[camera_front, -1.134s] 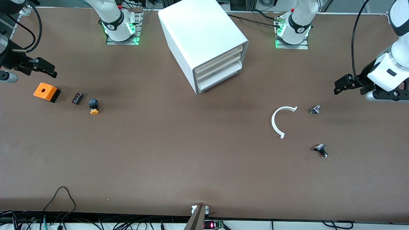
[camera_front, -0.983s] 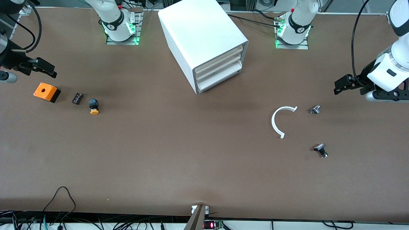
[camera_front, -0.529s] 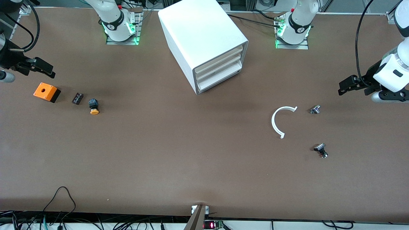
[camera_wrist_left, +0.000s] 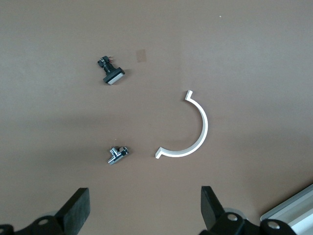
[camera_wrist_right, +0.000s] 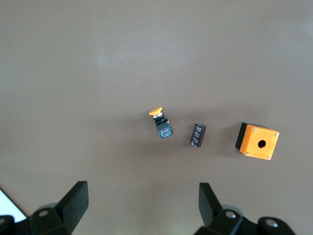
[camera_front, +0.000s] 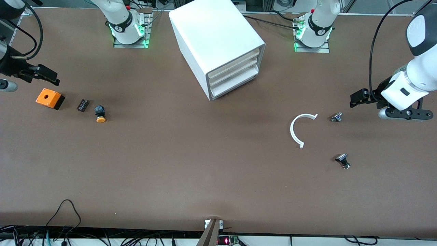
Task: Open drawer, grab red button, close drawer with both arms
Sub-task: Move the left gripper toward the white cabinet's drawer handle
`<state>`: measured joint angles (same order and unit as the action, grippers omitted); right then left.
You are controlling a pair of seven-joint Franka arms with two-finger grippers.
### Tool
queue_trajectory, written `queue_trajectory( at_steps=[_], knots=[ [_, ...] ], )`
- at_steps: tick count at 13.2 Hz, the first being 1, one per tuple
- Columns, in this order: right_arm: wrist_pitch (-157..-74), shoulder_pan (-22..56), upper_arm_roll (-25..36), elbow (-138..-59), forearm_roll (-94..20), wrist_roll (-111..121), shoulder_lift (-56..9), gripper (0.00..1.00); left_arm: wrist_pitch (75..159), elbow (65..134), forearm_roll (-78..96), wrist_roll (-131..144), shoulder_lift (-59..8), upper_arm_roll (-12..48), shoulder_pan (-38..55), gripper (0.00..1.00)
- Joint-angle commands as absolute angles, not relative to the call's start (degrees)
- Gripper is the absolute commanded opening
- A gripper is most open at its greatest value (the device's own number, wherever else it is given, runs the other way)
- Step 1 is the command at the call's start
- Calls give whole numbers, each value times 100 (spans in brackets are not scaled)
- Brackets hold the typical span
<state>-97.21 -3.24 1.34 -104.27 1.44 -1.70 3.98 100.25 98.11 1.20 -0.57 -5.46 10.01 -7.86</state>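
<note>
Left gripper hangs with jaws spread wide and empty over the counter near the white arc. Right gripper likewise, above the orange box. All cabinet drawers, the middle drawer included, sit closed.

No text, label, brand or number can be read anywhere in these views. The black bands on the two arm bases each carry a small round white mark, too small to make out. A red lit display at the table edge nearest the front camera shows glowing characters that cannot be read.
</note>
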Motion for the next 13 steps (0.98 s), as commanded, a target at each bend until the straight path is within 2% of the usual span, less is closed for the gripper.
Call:
queue_trajectory(
  at_steps=[1,6,9,13],
  knots=[
    [-9721,-369,123,-10021,70,-123,54,100,9949,9633,-62,-185,-624,1072,-782,100],
    [-9747,-378,123,-9379,9,-211,-587,100,9984,9650,79,-150,-1027,1107,-747,100],
    [-9712,-378,123,-9325,-26,-141,-650,100,10011,9729,560,-132,-1282,1230,-747,100],
    [-9756,-387,88,-9282,-35,-219,-799,100,10791,10817,2060,-211,-1309,1450,-712,100]
  ],
)
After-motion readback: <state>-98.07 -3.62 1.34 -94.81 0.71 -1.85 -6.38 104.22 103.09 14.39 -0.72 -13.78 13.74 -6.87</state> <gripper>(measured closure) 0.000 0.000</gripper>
